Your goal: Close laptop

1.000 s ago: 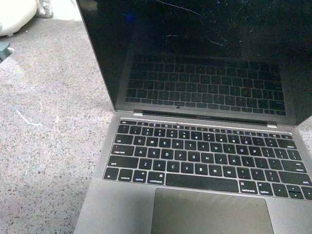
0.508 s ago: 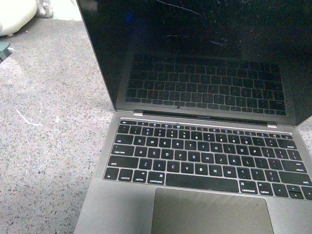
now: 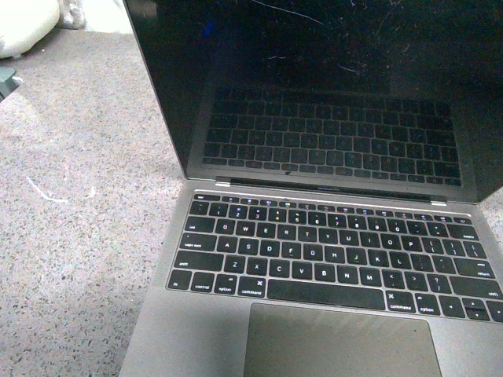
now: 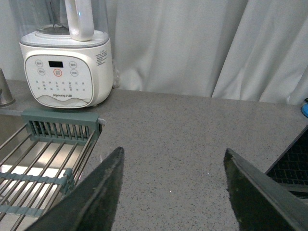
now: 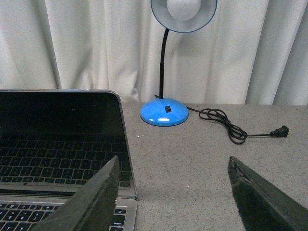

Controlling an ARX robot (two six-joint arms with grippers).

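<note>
The laptop (image 3: 330, 259) stands open on the grey speckled counter, filling the front view with black keys, trackpad and a scratched dark screen. Neither gripper shows in the front view. In the right wrist view the laptop (image 5: 62, 139) sits on one side, its screen upright; my right gripper (image 5: 172, 169) is open and empty over bare counter beside the laptop's right edge, one finger (image 5: 91, 202) overlapping its corner. In the left wrist view my left gripper (image 4: 173, 166) is open and empty above the counter, with a corner of the laptop (image 4: 291, 166) at the frame edge.
A white blender (image 4: 67, 62) and a metal drying rack (image 4: 38, 154) stand beside the left gripper. A blue desk lamp (image 5: 166, 111) with a black cord (image 5: 231, 126) stands behind the right gripper. White curtains hang behind the counter. A white object (image 3: 23, 27) lies far left.
</note>
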